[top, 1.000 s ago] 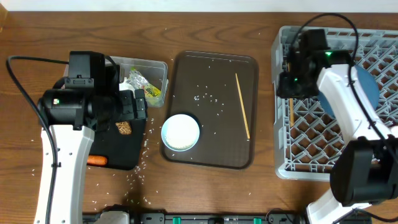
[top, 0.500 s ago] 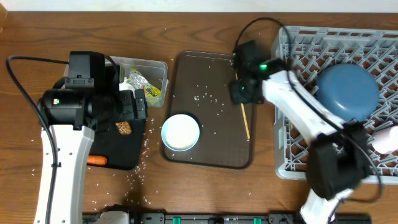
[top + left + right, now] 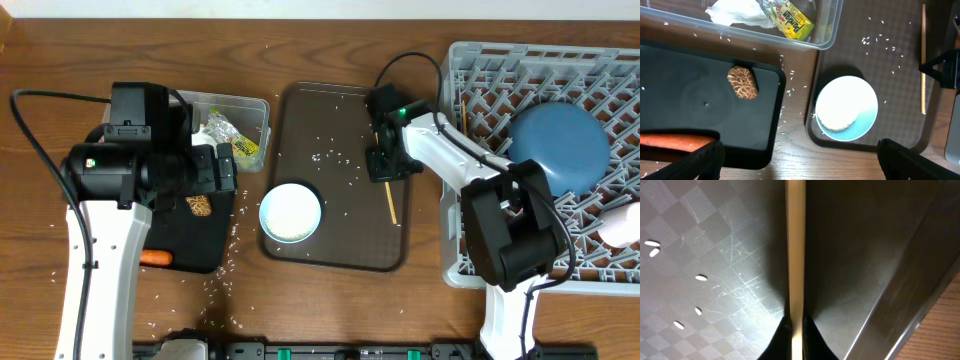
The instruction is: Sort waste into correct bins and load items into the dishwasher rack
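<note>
Black tray (image 3: 690, 110): shallow, matte, rectangular; held one smooth orange carrot (image 3: 675, 141) and one wrinkled brown food lump (image 3: 742, 82).
Clear plastic tub (image 3: 790, 42): one crumpled white napkin (image 3: 737, 12), one glossy yellow-green wrapper (image 3: 792, 20).
Left gripper (image 3: 797, 150): fingers spread wide, holding nothing.
Brown tray (image 3: 340, 120): checker-textured; one round pale blue bowl (image 3: 846, 107), many scattered rice grains (image 3: 325, 156), one thin wooden chopstick (image 3: 795, 245).
Right gripper (image 3: 796, 330): pinched tight on that chopstick, near the tray's right side.
Grey rack (image 3: 500, 70): plastic lattice; one dark blue plate (image 3: 558, 150).
</note>
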